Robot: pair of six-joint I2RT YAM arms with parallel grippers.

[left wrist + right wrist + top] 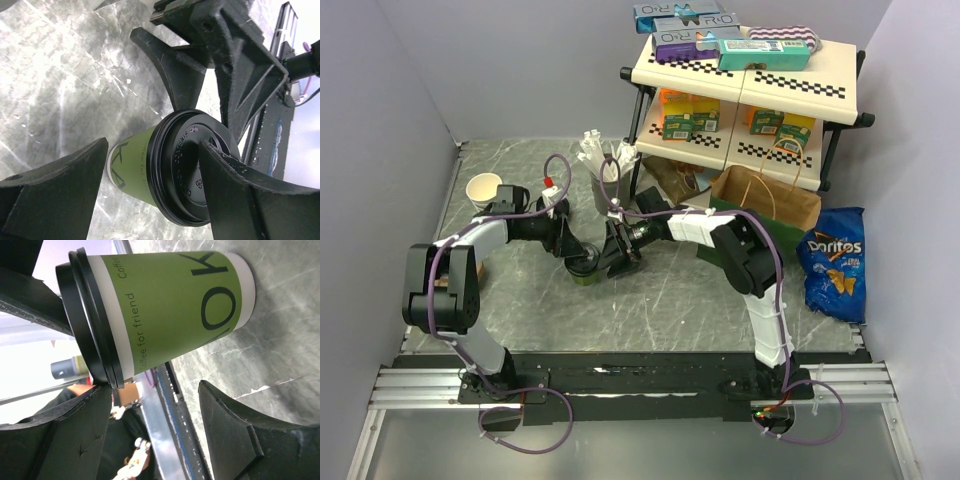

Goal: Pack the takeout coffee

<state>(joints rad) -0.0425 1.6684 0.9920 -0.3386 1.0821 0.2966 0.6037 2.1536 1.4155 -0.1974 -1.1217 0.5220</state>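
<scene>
**Takeout coffee** (165, 305): olive-green sleeve with black lettering, white bands at base and rim, black lid (187, 170). It stands upright at mid-table.

**Grippers:** The left gripper (152, 150) is at the cup's 10 o'clock and the right gripper (154, 385) at its 2 o'clock. The left has the cup between its fingers; the right has its jaws parted, with nothing clamped.

**Obscured:** From overhead, the two grippers cover part of the cup. The large lettering runs out of sight round the cup's curve. Finger contact with the lid cannot be established.

**Surroundings:** Grey marbled table (660, 310) between plain grey walls. A paper bag (765, 200) and a shelf (750, 75) are at 1 o'clock.

Takeout coffee (585, 269) partly hidden overhead under left pincer (577, 255), right pincer (608, 258).
</scene>
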